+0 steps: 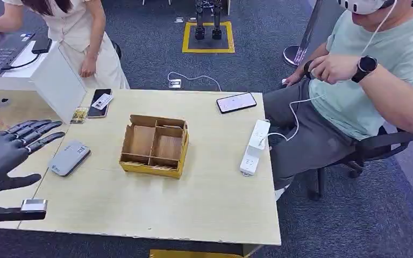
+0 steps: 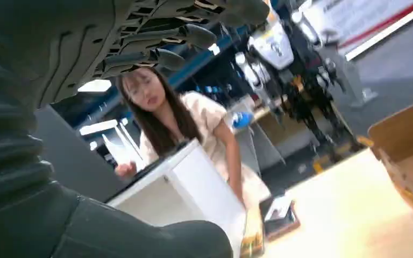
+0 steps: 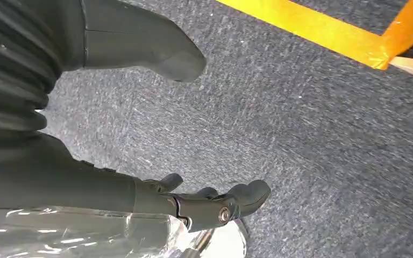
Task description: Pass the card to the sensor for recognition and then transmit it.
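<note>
A white card (image 1: 102, 101) lies on a dark phone (image 1: 99, 104) near the table's far left corner, with a picture card (image 1: 79, 115) beside it. The grey sensor box (image 1: 69, 157) lies flat on the table's left side. My left hand (image 1: 5, 153) hovers open just left of the sensor, its fingers spread and pointing towards the cards. In the left wrist view the left hand (image 2: 59, 64) holds nothing, and the picture card (image 2: 253, 236) and the white card (image 2: 280, 208) lie ahead. My right hand (image 3: 75, 177) hangs over grey carpet, holding nothing.
A cardboard box (image 1: 155, 145) with compartments stands mid-table. Another phone (image 1: 236, 102) and a white power strip (image 1: 254, 147) lie towards the right edge. One person sits close at the right (image 1: 376, 70); another leans over a desk behind a white partition (image 1: 59, 80).
</note>
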`<state>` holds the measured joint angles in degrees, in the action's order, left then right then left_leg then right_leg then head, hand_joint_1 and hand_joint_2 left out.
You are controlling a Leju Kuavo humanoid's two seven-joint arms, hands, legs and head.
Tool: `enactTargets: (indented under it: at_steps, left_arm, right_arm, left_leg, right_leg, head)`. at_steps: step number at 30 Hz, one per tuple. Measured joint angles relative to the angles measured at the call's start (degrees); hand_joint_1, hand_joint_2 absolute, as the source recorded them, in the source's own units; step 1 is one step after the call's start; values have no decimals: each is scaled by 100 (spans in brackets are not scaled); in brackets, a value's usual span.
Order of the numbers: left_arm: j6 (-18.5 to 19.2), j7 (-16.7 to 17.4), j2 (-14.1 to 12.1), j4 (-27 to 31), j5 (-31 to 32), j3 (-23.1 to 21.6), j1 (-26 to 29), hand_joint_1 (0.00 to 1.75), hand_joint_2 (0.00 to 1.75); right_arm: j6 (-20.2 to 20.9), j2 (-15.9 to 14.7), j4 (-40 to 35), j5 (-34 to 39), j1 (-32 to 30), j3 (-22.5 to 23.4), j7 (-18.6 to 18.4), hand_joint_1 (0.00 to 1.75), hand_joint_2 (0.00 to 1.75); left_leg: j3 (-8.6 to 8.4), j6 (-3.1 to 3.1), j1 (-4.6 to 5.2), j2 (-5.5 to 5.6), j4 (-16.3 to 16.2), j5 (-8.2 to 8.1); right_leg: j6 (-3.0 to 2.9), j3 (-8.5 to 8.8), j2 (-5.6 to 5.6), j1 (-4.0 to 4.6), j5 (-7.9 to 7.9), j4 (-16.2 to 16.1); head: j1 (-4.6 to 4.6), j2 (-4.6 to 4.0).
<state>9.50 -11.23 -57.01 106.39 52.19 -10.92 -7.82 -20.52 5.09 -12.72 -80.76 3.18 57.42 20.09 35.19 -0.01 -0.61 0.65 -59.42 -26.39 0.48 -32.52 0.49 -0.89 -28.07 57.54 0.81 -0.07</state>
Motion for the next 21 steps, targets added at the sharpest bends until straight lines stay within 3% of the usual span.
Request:
enactTargets:
  at_steps: [1, 5, 9, 15, 17, 21]
  left_arm:
    - [-158, 46, 318, -175, 266, -227, -153, 0, 175]
    - [-430, 256, 1064, -682, 718, -902, -664, 0, 175]
    - [-655, 529, 1862, -1355, 1573, -1545, -1251, 0, 175]
    - [-644, 426, 2340, -1746, 1448, -2242, -1583, 0, 175]
    - [-750, 578, 2565, -1857, 1633, -2429, -1662, 0, 175]
    - [-1112, 992, 3275, -2204, 2160, -2685, -1779, 0, 175]
  right_arm:
    - [-7, 13, -2, -11, 16, 15, 0, 0, 175]
    - [-13, 20, -4, -48, 52, 83, -2, 0, 175]
    - [-22, 41, -7, -79, 66, 140, -7, 0, 175]
    - [-26, 44, -9, -116, 66, 230, -24, 0, 175]
    - [-22, 46, -9, -153, 69, 253, -26, 0, 175]
    - [-26, 57, -11, -159, 76, 297, -7, 0, 175]
  left_leg:
    - [1, 9, 1, 6, 0, 6]
    - [0, 11, 3, 10, -3, 14]
    - [2, 18, 9, 20, -6, 18]
    - [2, 19, 11, 4, -12, 13]
    - [2, 19, 10, 5, -12, 13]
    - [5, 20, 11, 8, -12, 12]
  right_leg:
    - [0, 3, -11, 0, 1, 0]
    - [3, 6, -17, 0, 9, 0]
    - [13, 21, -22, -3, 16, 0]
    - [12, 8, 2, -4, 17, -2]
    - [14, 8, -1, -4, 15, -3]
    - [15, 13, -3, -4, 15, -3]
  head:
    - [-2, 0]
    - [-2, 0]
    - [-7, 0]
    - [-4, 0]
    - [-9, 0]
    - [-9, 2]
